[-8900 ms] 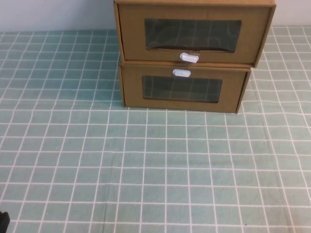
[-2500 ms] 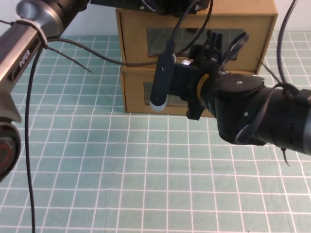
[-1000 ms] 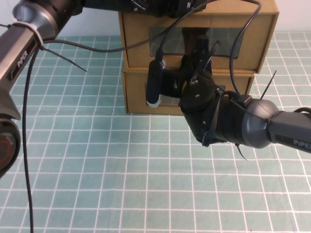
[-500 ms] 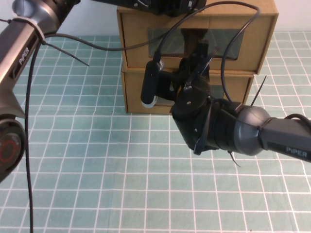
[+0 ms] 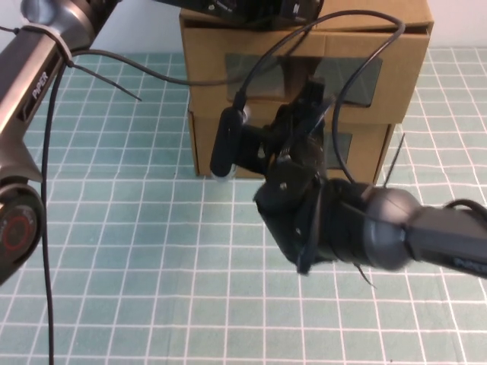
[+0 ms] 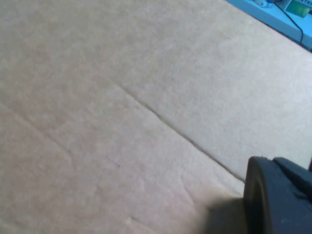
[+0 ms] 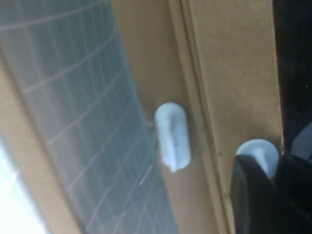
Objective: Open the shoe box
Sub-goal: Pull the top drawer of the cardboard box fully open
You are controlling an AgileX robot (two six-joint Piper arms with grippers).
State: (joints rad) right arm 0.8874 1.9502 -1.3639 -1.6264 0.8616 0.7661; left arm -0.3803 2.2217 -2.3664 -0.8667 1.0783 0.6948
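Only your right wrist view shows the right gripper (image 5: 313, 95) closed on the upper shoe box's (image 5: 396, 84) white handle (image 7: 257, 148), with the lower handle (image 7: 171, 136) just beside it. Your left gripper (image 6: 275, 197) sits on that box's cardboard top; you cannot tell its opening. In front spreads the checked mat (image 5: 152, 266).

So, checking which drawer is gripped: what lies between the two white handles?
Only bare cardboard crossed by a seam, shown in the right wrist view. Right gripper clamps the upper handle; left gripper hangs over the upper box.
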